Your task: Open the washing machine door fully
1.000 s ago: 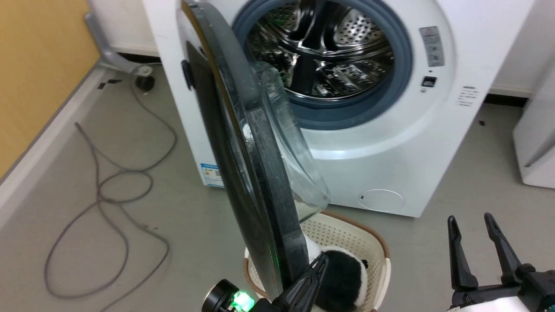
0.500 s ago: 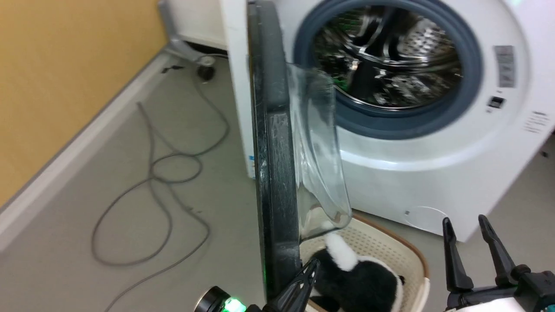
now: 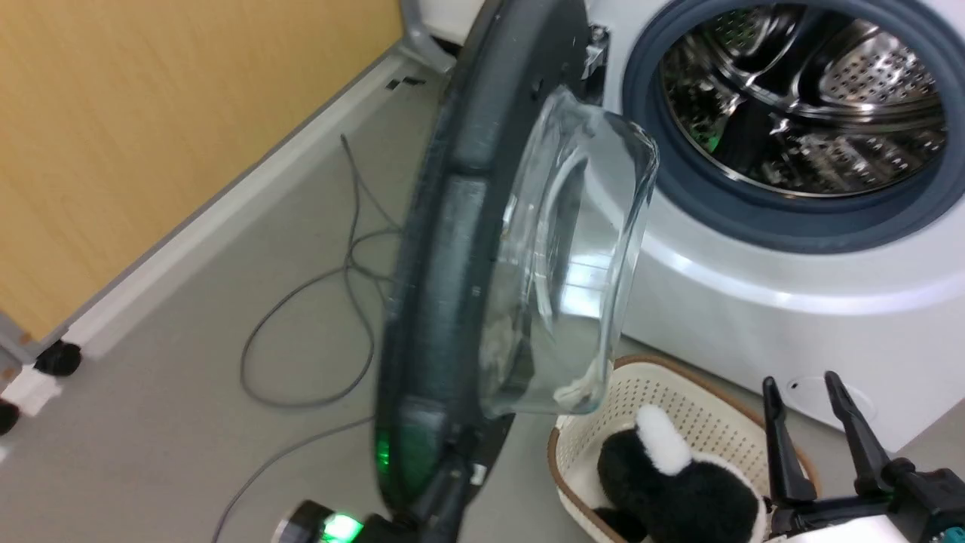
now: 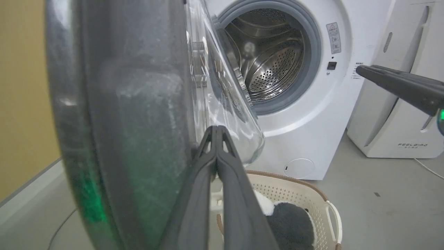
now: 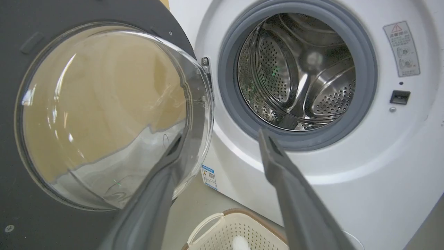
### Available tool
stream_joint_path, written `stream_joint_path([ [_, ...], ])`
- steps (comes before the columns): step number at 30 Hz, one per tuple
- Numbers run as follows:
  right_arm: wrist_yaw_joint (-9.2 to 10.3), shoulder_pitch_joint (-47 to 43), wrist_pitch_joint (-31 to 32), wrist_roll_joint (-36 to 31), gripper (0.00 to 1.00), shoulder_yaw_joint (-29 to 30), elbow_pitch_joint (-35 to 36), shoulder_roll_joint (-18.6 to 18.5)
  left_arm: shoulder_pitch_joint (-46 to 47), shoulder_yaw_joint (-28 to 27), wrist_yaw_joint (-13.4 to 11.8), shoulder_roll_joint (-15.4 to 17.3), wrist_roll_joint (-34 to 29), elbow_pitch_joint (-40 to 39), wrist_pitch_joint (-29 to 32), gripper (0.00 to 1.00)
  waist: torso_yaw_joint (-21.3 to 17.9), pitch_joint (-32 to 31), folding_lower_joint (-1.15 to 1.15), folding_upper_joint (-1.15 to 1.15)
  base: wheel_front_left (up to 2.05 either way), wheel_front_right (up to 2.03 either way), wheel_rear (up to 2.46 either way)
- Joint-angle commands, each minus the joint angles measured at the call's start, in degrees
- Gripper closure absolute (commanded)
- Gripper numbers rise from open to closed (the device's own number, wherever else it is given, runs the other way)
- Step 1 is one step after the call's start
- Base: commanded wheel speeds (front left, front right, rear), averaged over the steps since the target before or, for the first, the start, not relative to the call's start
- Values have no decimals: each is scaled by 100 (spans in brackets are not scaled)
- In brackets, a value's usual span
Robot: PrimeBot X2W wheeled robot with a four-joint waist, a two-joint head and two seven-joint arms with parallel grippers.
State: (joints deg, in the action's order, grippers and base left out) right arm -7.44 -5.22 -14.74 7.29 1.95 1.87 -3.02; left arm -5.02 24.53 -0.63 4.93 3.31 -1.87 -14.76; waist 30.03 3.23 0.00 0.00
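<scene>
Much of the door (image 3: 445, 249), swung out mid-frame left of the washer (image 3: 754, 302), is blurred and cut off above. Fingers of the left gripper (image 4: 216, 129) press together beside its inner face, contact unclear; the right gripper (image 3: 799, 379) stands spread, lower right. Grey floor (image 3: 188, 392), yellow wall (image 3: 151, 113).

The grey floor (image 3: 173, 407) carries the white washing machine (image 3: 754, 302) at the far right; a pale perforated basket (image 3: 709, 411) stands just before it; a grey cable (image 3: 354, 249) lies looped at left; a white appliance (image 4: 399, 114) stands beside the machine.
</scene>
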Motion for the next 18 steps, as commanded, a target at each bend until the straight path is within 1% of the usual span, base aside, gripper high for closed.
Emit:
stream_joint_path([
  [1,-5,81,-26,-45,0,-13,-8,14,-28,-134,-81,31,49,-46,-24,100,69,102,0,0,0,0,0],
  [5,-5,186,-26,-107,0,-60,-23,14,31,-534,-220,28,142,-121,-24,100,105,244,0,0,0,0,0],
  [11,-5,296,-26,-217,0,-58,12,14,284,-1342,-412,16,322,-97,-24,100,136,475,0,0,0,0,0],
  [18,-5,381,-26,-421,0,11,50,14,740,-2250,-407,3,479,110,-24,100,54,787,0,0,0,0,0],
])
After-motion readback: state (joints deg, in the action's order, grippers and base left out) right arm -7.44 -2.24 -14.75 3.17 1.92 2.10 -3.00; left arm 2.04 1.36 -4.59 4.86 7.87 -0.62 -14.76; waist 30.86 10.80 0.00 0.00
